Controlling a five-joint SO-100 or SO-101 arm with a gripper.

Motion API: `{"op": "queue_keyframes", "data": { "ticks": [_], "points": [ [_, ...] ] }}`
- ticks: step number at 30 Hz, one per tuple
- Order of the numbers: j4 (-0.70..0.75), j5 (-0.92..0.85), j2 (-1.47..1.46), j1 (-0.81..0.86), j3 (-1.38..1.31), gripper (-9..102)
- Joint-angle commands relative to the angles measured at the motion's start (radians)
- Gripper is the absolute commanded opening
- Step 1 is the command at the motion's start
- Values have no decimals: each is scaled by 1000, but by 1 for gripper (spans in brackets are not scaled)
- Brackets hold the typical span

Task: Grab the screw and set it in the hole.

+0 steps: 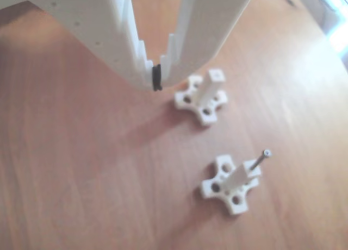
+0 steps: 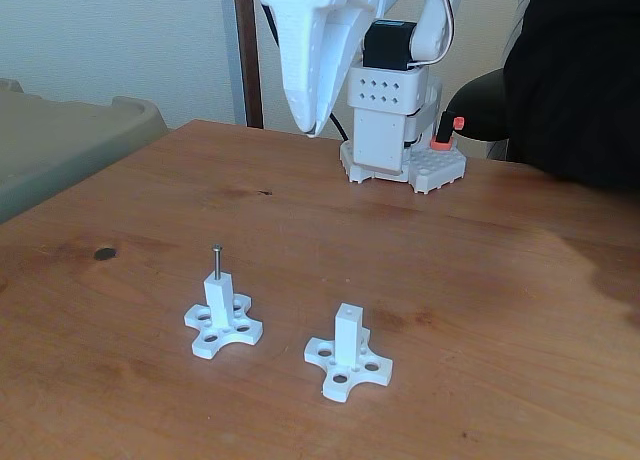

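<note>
Screw (image 2: 216,261) stood upright in the post of the left fixture (image 2: 223,322) in the fixed view, its head clear above the top face. The right fixture (image 2: 348,353) showed its hole (image 2: 348,309) vacant. The gripper (image 1: 156,79) hung raised above the wooden table (image 2: 480,280), well apart from both; its fingertips sat nearly together, with nothing seen between them beyond a small dark pad. Thin, stiff, light and likely slick, the screw would want pinching along the bare shank just under the head.

Screw (image 1: 260,159) stands in lower fixture's (image 1: 231,185) post; gripper (image 1: 156,79) tips nearly touching, above wooden table (image 1: 81,168).
</note>
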Motion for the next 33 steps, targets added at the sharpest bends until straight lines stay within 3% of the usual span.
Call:
{"op": "queue_keyframes", "data": {
  "ticks": [1, 14, 23, 33],
  "points": [
    [-32, 3, -110, 5, -169, -4],
    [-31, 8, -391, 23, -420, -3],
    [-91, 12, -523, 58, -495, 1],
    [-60, 14, -612, 57, -565, 3]
  ]
}}
